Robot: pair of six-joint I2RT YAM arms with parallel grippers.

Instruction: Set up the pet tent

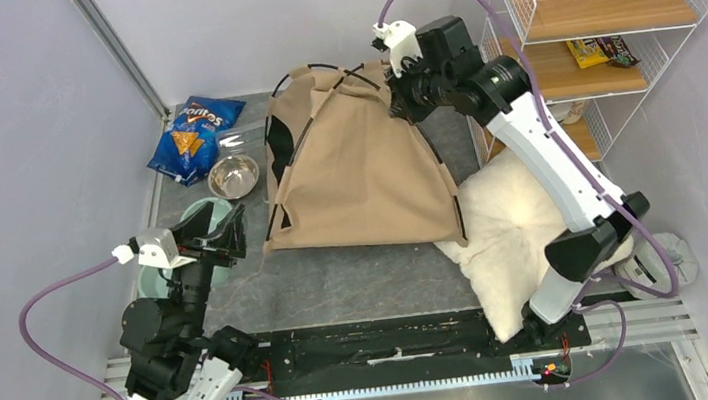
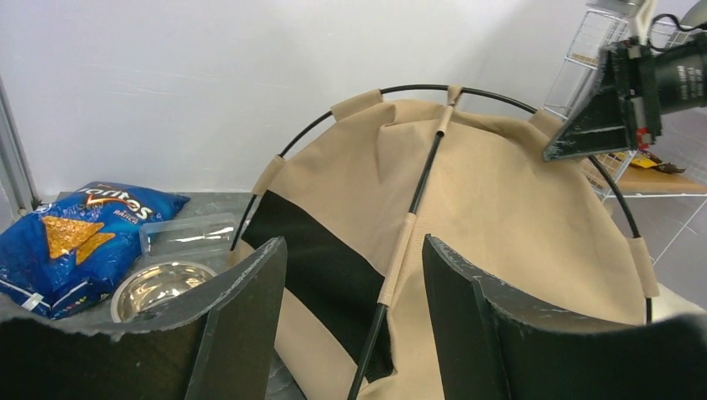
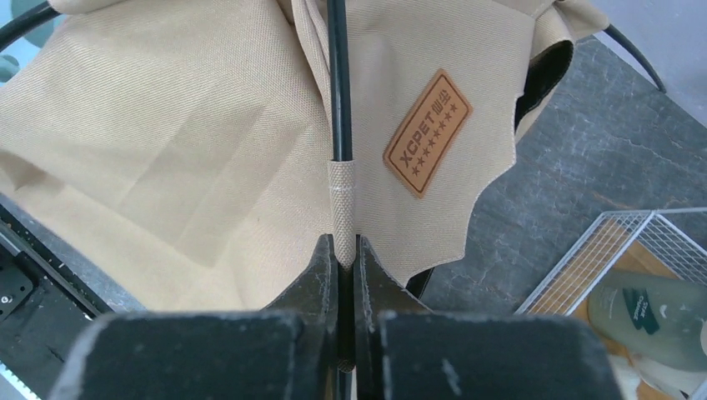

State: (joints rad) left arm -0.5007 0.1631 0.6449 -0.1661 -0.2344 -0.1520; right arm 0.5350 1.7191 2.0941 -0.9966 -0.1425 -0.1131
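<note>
The tan pet tent (image 1: 357, 169) stands domed at the back middle of the table, its thin black poles (image 2: 417, 192) arched over it. My right gripper (image 1: 396, 90) is shut on a pole sleeve (image 3: 343, 208) at the tent's upper right edge, beside the brown leather label (image 3: 427, 133). My left gripper (image 1: 230, 236) is open and empty, held left of the tent and apart from it. In the left wrist view the tent (image 2: 500, 225) and its dark opening (image 2: 325, 267) show between my open fingers (image 2: 250, 317).
A fluffy white pillow (image 1: 520, 231) lies against the tent's right side. A Doritos bag (image 1: 194, 138), a steel bowl (image 1: 233, 177) and a green bowl (image 1: 193, 218) sit left of the tent. A wire shelf (image 1: 601, 21) stands at the back right.
</note>
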